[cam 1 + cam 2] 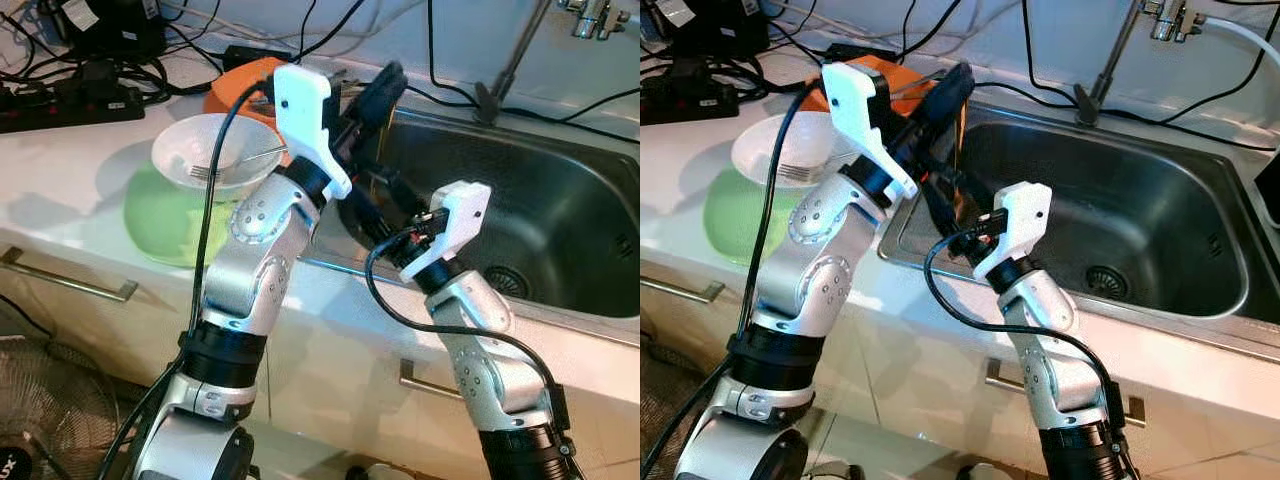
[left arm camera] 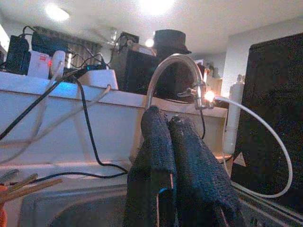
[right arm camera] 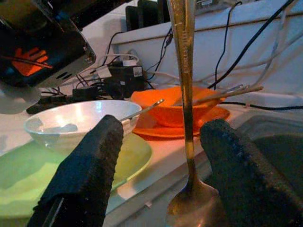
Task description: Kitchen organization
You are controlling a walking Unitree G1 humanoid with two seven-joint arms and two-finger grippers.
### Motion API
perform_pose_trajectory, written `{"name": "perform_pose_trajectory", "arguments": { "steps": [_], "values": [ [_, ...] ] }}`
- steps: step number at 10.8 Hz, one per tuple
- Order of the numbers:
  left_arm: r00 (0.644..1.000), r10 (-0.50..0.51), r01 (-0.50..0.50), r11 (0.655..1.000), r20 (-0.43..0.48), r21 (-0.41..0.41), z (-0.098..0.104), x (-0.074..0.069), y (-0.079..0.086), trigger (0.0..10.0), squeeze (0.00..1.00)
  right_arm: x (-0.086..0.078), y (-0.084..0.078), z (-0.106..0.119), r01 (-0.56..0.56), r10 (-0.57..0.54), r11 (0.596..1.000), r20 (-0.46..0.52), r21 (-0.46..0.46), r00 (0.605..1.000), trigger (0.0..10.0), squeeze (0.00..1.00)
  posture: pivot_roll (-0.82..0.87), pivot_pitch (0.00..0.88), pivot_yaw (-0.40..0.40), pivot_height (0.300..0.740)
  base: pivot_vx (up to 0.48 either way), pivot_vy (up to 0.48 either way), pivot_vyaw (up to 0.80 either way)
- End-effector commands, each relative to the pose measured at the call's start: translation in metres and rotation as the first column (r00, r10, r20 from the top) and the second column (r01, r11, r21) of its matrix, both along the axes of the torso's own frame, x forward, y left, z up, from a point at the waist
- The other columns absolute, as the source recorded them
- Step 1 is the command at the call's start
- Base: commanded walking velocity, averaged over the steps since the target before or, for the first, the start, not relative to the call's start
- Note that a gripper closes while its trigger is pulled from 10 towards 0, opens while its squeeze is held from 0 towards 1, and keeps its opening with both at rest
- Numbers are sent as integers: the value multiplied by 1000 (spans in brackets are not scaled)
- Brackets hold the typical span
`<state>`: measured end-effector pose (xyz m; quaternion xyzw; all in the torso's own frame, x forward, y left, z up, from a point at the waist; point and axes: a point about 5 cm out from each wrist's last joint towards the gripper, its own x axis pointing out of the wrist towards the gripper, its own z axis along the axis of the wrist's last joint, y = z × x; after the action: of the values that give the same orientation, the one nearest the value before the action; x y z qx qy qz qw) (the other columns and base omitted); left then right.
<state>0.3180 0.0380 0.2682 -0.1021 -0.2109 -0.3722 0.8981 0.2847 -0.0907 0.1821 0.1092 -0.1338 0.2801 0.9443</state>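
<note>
Seemingly no legible writing; spoon [image 3: 184, 94] hanging from left claw [image 1: 952, 85].

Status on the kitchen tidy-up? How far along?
Nothing looks put away yet. In hand: left claw dangles a spoon at the sink edge, right claw open around it. Remaining: fork in the white bowl, green plate under it, utensils in the orange bowl.

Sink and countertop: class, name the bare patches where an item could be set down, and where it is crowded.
Free: the sink floor around the drain, and the counter strip along its front rim. Crowded: the counter left of the sink, with white bowl on green plate, orange dish, cables; both tools fill the sink's left corner.
</note>
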Motion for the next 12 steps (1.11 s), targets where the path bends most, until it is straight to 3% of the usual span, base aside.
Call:
{"name": "perform_pose_trajectory", "arguments": {
  "steps": [1, 7, 8, 9, 12],
  "values": [
    [999, -36, 36, 999, 10, 7, 2, -5, -6, 10000, 0, 0, 0, 2, 13, -13, 1000, 10, -8, 1000, 10000, 0, 39, 47, -51, 740, 0, 0, 0],
    [996, -89, 89, 996, -3, 25, 1, -9, -10, 10000, 0, 10, 0, -5, 108, -109, 993, 0, -47, 994, 10000, 0, 45, 56, -52, 740, 0, 0, 0],
    [996, -93, 93, 995, -3, 26, 0, -9, -10, 10000, 0, 11, 0, -6, 112, -113, 992, -1, -51, 994, 9451, 0, 46, 51, -52, 740, 0, 0, 0],
    [995, -96, 96, 995, -2, 26, 1, -10, -10, 10000, 0, 11, 1, -7, 121, -121, 991, 0, -60, 993, 0, 0, 48, 47, -53, 740, 0, 0, 0],
    [994, -107, 107, 994, -5, 28, 0, -12, -11, 10000, 0, 13, 2, -10, 122, -122, 990, 0, -69, 993, 0, 0, 50, 44, -57, 740, 0, 0, 0]
  ]
}}
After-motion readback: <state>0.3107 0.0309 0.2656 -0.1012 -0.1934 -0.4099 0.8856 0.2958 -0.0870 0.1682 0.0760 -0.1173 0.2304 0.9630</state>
